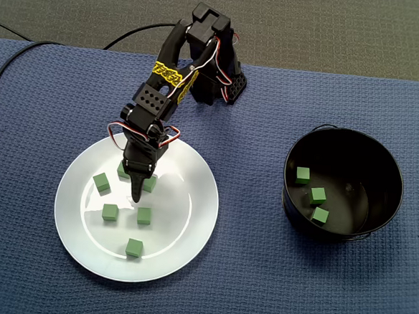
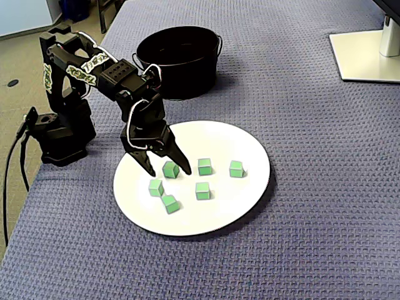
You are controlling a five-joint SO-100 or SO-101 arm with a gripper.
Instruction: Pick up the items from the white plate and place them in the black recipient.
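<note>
In the fixed view from above, the white plate lies on the blue-covered worktop. The black pot stands well apart from it at its 3 o'clock, with three green cubes inside. Six more cubes sit on the plate. Taking the plate as the dial, they lie at 1, 11, 10, 9 and 6 o'clock, plus one just off centre. The claw reaches in from 12 o'clock. Its long axis runs roughly 12 to 6, with the tips pointing down at the plate. In the other fixed view the claw is spread open astride the 1 o'clock cube, one finger on each side. Whether either finger touches the cube I cannot tell. The cube rests flat on the plate and, being equal-sided, shows no long axis.
</note>
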